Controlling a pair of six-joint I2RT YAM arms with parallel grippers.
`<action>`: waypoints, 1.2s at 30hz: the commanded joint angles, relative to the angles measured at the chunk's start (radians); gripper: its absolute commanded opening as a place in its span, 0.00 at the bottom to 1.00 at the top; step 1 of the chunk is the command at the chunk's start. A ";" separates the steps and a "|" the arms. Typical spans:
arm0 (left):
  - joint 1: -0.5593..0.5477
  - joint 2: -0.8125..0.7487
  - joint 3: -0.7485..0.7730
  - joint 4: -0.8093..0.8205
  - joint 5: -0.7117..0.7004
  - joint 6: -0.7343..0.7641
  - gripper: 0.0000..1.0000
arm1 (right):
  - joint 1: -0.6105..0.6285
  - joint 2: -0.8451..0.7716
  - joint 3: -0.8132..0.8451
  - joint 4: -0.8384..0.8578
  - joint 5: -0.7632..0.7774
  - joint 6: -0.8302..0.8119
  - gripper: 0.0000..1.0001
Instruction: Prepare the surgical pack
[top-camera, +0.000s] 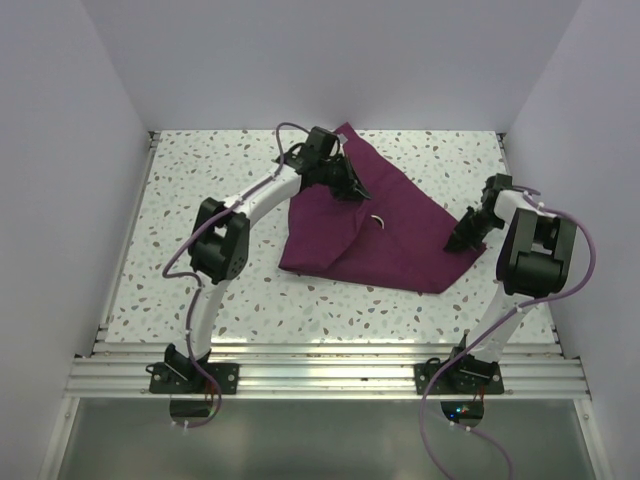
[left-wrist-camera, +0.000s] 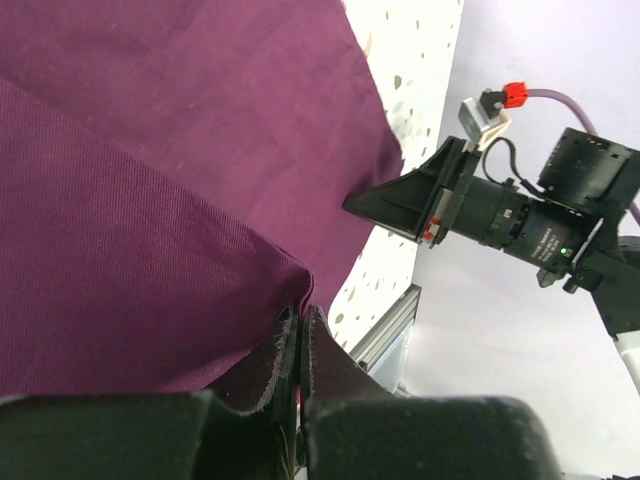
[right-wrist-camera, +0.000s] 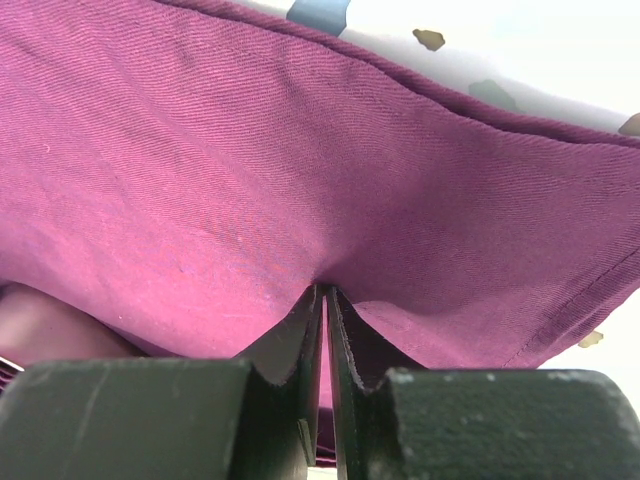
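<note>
The dark purple cloth (top-camera: 385, 235) of the surgical pack lies partly folded in the middle of the table. A silver instrument ring (top-camera: 380, 221) peeks out at a fold; the tray and gauze are hidden. My left gripper (top-camera: 352, 186) is shut on a fold of the cloth near its middle, and the pinch shows in the left wrist view (left-wrist-camera: 300, 312). My right gripper (top-camera: 461, 238) is shut on the cloth's right corner, and the right wrist view (right-wrist-camera: 326, 292) shows its closed tips pressed on the cloth (right-wrist-camera: 300, 170). The right gripper also appears in the left wrist view (left-wrist-camera: 400, 205).
The speckled table (top-camera: 200, 170) has white walls on three sides and a metal rail (top-camera: 320, 365) along its near edge. Both arm bases stand on that rail.
</note>
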 joint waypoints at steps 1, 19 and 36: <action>-0.005 0.008 0.029 0.105 0.009 -0.035 0.00 | 0.004 0.082 -0.026 -0.002 0.109 -0.030 0.11; 0.055 -0.040 0.107 0.027 -0.006 0.270 0.76 | -0.007 -0.128 0.063 -0.038 0.144 -0.001 0.45; 0.181 -0.561 -0.416 -0.048 -0.085 0.543 0.80 | -0.208 -0.116 -0.011 0.011 0.162 -0.098 0.63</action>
